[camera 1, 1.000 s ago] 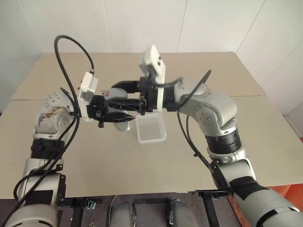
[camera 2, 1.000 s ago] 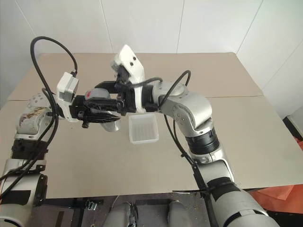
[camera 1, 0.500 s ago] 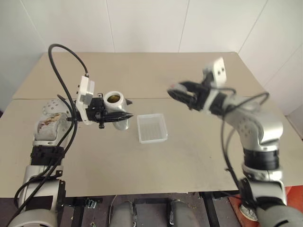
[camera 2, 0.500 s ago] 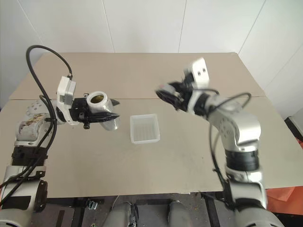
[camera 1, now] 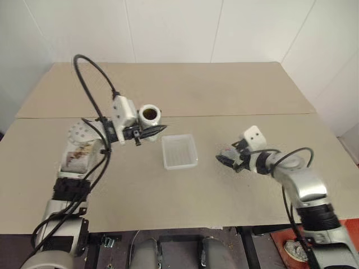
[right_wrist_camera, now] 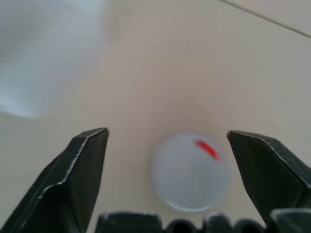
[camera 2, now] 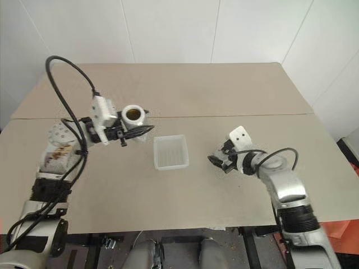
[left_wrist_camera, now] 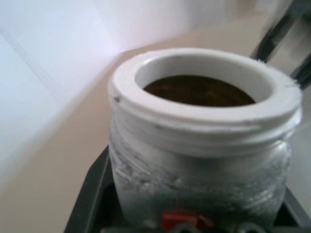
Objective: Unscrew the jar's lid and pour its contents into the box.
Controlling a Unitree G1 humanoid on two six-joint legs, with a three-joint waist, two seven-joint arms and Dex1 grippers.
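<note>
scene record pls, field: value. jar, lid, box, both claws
jar: open, no lid on it, held off the table in the left claw, mouth upward
contents: brown mass visible inside the jar
lid: lies flat on the table, red mark on top, between the spread fingers of the right claw, not gripped
box: on the table between the two arms, looks empty
left claw: shut on the jar
right claw: open, low over the table, to the right of the box
pour: not yet done
</note>
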